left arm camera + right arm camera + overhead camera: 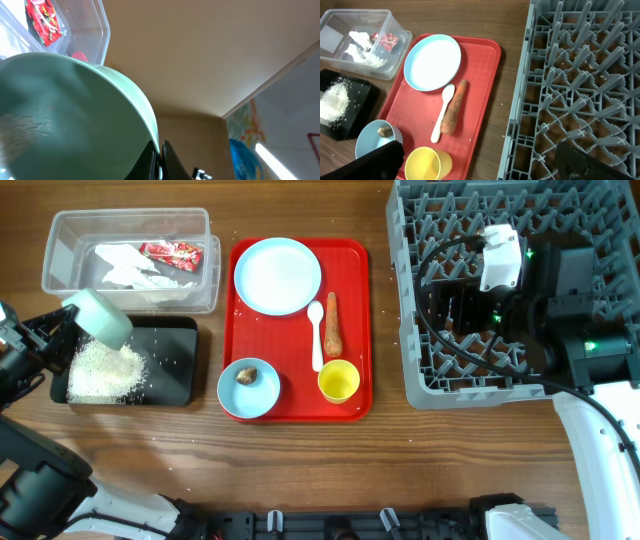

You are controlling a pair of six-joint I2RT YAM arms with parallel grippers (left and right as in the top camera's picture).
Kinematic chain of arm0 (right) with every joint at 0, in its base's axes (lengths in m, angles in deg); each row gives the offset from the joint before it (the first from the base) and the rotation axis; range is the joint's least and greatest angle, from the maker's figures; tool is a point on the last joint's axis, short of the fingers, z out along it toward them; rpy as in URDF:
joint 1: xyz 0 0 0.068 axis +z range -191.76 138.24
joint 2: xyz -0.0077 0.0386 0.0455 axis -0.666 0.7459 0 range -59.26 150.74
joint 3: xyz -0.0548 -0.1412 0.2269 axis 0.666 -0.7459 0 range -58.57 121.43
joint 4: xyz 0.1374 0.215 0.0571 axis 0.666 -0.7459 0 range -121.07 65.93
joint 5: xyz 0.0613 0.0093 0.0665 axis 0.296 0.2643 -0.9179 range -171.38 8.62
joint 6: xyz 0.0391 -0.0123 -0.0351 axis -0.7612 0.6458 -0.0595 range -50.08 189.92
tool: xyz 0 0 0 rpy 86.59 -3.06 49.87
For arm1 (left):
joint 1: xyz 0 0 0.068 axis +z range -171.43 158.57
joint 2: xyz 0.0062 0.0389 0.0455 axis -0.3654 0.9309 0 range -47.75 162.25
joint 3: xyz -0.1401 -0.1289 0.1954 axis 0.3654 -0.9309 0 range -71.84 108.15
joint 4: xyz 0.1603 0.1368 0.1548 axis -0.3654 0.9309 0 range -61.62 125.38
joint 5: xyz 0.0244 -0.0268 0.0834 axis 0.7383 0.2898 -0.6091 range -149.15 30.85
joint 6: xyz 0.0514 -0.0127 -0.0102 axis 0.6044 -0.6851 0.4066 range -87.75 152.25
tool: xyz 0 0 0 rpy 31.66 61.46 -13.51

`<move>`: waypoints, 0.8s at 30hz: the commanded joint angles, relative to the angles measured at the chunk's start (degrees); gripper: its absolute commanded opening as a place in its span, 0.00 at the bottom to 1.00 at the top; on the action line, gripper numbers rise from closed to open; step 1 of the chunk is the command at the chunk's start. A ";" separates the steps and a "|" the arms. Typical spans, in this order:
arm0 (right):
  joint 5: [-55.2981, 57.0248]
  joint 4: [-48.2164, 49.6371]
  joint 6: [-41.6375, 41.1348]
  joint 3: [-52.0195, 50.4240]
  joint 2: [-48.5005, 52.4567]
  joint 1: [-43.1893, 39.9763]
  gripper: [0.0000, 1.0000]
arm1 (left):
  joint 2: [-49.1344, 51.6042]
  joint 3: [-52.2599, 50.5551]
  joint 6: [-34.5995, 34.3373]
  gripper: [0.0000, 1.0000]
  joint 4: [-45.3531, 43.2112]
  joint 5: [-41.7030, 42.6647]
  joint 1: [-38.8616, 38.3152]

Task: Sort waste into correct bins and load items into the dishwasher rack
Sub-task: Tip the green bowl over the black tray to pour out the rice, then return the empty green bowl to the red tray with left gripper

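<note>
Overhead and right wrist views show rice (98, 372) in the black tub (172, 332) — left gripper (160, 159) pinches the bowl (75, 110) rim; right gripper (480, 162) gapes, empty.

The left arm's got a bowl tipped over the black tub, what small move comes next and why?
Probably level the bowl and lift it off the black tub: the rice already lies heaped there, and the left gripper grips the rim.
</note>
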 commanded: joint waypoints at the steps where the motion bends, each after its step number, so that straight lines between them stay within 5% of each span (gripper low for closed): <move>1: -1.14 -0.04 -0.63 0.11 0.11 0.28 1.00 | 0.22 -0.28 -1.68 0.04 1.73 2.45 0.13; 5: -1.11 -0.04 -0.61 0.11 0.11 0.28 1.00 | 0.22 -0.28 -1.16 0.04 7.50 2.45 0.13; 17: -1.11 0.20 -0.63 0.11 0.11 0.28 1.00 | -6.05 -0.13 0.31 0.04 6.95 2.03 -5.40; 24: -1.14 1.07 -0.63 0.11 0.11 0.28 1.00 | -16.48 -0.13 0.02 0.04 1.01 -10.73 -23.87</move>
